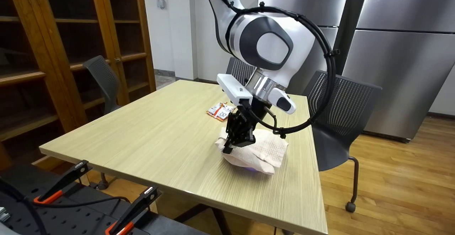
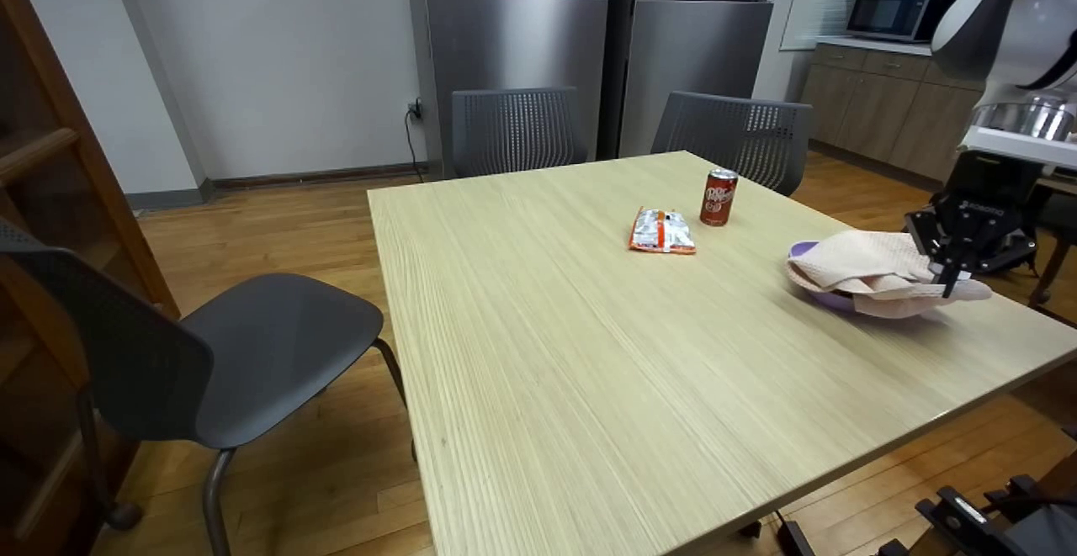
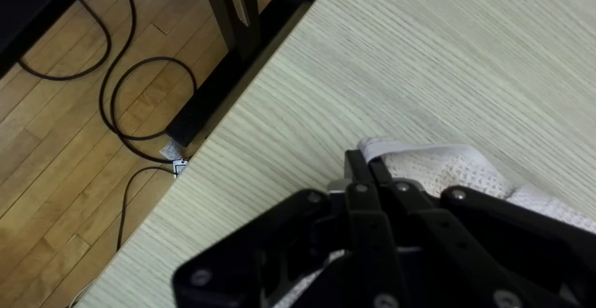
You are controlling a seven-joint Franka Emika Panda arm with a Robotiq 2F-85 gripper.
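Note:
A pale pink waffle-weave cloth [image 1: 265, 149] lies draped and folded over a purple bowl, and also shows in an exterior view [image 2: 875, 263]. Only bits of the purple bowl [image 2: 803, 248] show under the cloth. My gripper [image 1: 228, 148] points down at the cloth's edge. In the wrist view the fingertips [image 3: 370, 162] are closed together with a hemmed edge of the cloth [image 3: 433, 168] pinched between them. In an exterior view the gripper [image 2: 949, 277] is at the bowl's side nearer the robot. Most of the bowl is hidden by the cloth.
A silver and orange snack packet [image 1: 220, 111] lies on the wooden table [image 1: 142, 135]. A red soda can [image 2: 718, 198] stands near the packet. Grey chairs [image 2: 513, 131] stand around the table. A black stand with clamps [image 1: 67, 181] is beside the table edge.

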